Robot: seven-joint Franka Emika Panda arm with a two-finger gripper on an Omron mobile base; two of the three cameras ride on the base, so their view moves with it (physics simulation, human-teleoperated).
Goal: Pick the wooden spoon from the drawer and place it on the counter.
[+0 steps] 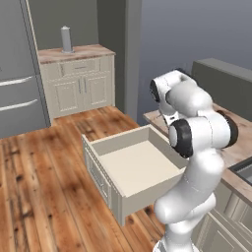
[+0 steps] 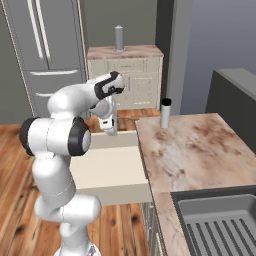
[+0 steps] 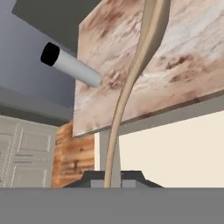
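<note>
My gripper is shut on the wooden spoon; its thin light-brown handle rises from between the fingertips and widens toward the top of the hand view. In the right base view the gripper points down above the back of the open drawer, close to the counter's left edge. The cream drawer stands pulled out, its pale inside bare. The hand view shows the mottled counter behind the spoon and the drawer's pale floor below it.
A grey cylinder with a black cap stands on the counter's far left corner, also in the hand view. A sink lies at the counter's near end. The far cabinet carries an all-grey cylinder, with a fridge beside it.
</note>
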